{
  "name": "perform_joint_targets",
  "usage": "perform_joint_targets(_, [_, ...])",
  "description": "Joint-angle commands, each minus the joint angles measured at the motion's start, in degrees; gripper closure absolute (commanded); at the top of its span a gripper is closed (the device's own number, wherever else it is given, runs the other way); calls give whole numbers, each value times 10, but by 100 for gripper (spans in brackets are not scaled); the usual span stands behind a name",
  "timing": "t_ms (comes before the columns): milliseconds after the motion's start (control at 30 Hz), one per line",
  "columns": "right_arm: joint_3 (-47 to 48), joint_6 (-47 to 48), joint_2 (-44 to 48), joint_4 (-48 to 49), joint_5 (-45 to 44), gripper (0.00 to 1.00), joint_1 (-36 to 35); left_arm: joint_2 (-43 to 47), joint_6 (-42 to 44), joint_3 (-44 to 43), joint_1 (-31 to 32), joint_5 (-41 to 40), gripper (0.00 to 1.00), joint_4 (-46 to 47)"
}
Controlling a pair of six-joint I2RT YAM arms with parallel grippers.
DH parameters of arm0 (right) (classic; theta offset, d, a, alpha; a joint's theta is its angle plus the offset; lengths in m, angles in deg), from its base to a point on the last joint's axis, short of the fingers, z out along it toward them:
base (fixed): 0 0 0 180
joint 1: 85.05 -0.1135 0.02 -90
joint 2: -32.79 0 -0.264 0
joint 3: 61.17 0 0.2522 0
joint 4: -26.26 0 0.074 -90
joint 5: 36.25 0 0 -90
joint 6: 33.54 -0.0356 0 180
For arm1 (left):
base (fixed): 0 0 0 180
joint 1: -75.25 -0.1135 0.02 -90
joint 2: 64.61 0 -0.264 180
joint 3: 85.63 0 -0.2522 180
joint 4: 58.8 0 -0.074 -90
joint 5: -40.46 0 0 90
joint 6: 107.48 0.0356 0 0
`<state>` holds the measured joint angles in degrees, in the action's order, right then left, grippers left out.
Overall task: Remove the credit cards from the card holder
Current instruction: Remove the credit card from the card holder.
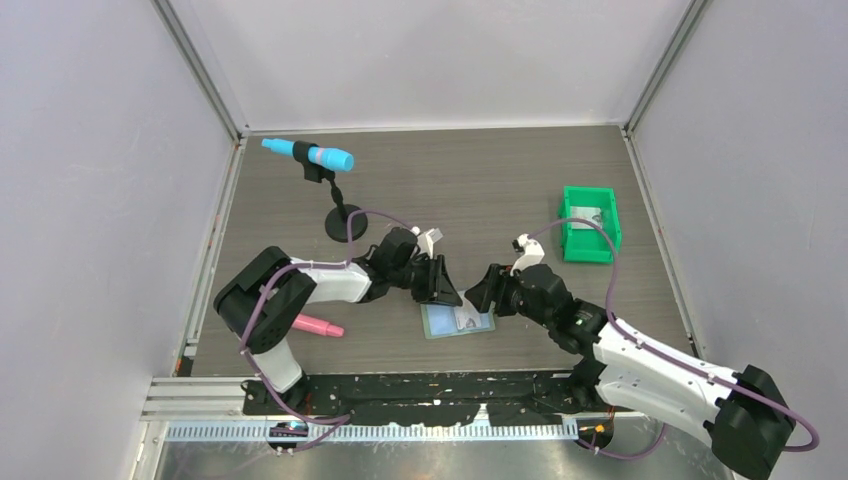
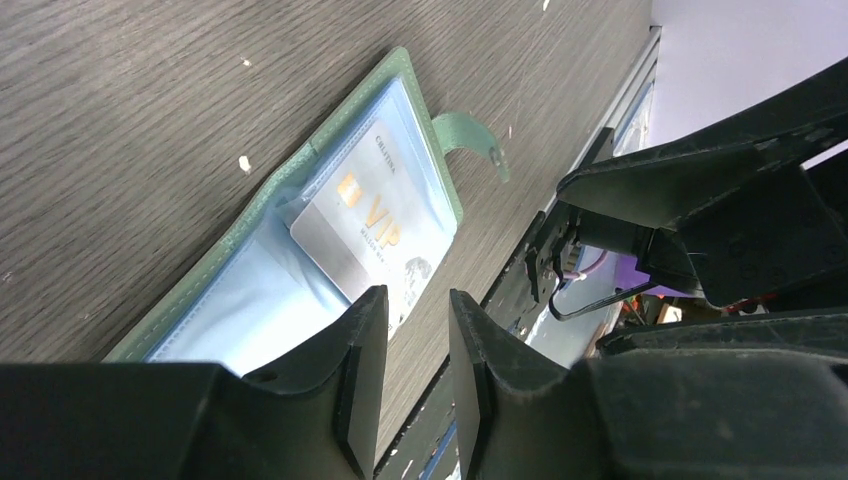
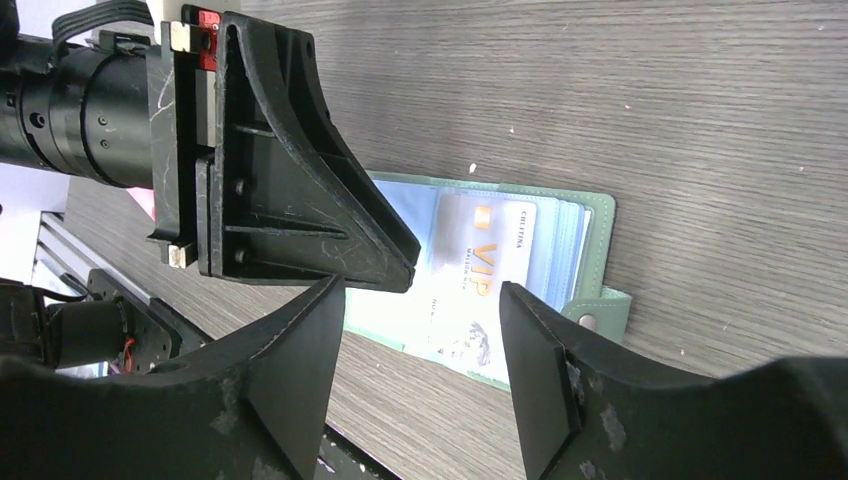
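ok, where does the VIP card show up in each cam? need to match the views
Top external: low centre, the VIP card lies in the right half of the open card holder.
Left wrist: centre, the VIP card sits in the see-through pocket, just above the fingertips.
Right wrist: centre-right, above the gap between the fingers.
Shared landmark: the green card holder around it.

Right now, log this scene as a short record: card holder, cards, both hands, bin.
card holder: lying open and flat, see-through pockets facing up
VIP card: on the pocket panel, fully within the holder's edges
left hand: jaws narrowly apart, nothing between them, tips at the holder
right hand: open, empty, poised over the card
green bin: far right of the scene, with a pale item inside, too small to name
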<state>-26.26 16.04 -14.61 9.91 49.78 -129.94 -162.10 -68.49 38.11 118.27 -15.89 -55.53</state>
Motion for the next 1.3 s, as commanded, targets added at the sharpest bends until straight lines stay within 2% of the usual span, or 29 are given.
perform_joint_targets(0, [28, 18, 8, -23, -12, 37, 1, 19, 13, -14, 2, -12, 69, -7])
perform_joint_targets(100, [31, 19, -2, -10, -3, 42, 1, 42, 21, -8, 1, -41, 69, -32])
perform_joint_targets(200, [28, 17, -28, 10, 18, 53, 1, 69, 32, 2, 1, -72, 67, -57])
perform_joint_targets(367, [26, 16, -70, 48, 31, 60, 1, 96, 38, 20, 1, -96, 61, -63])
perform_joint_targets(567, [19, 10, -144, 88, 31, 63, 6, 65, 11, 30, 2, -85, 56, -6])
perform_joint_targets(733, [7, 5, -169, 102, 27, 64, 8, 47, -3, 48, 8, -94, 51, 35])
perform_joint_targets(1033, [-17, -11, -192, 111, 14, 66, 10, 1, -42, 67, 18, -89, 51, 119])
perform_joint_targets(1267, [-44, -27, -193, 124, 5, 68, 11, -2, -43, 66, 28, -96, 54, 126])
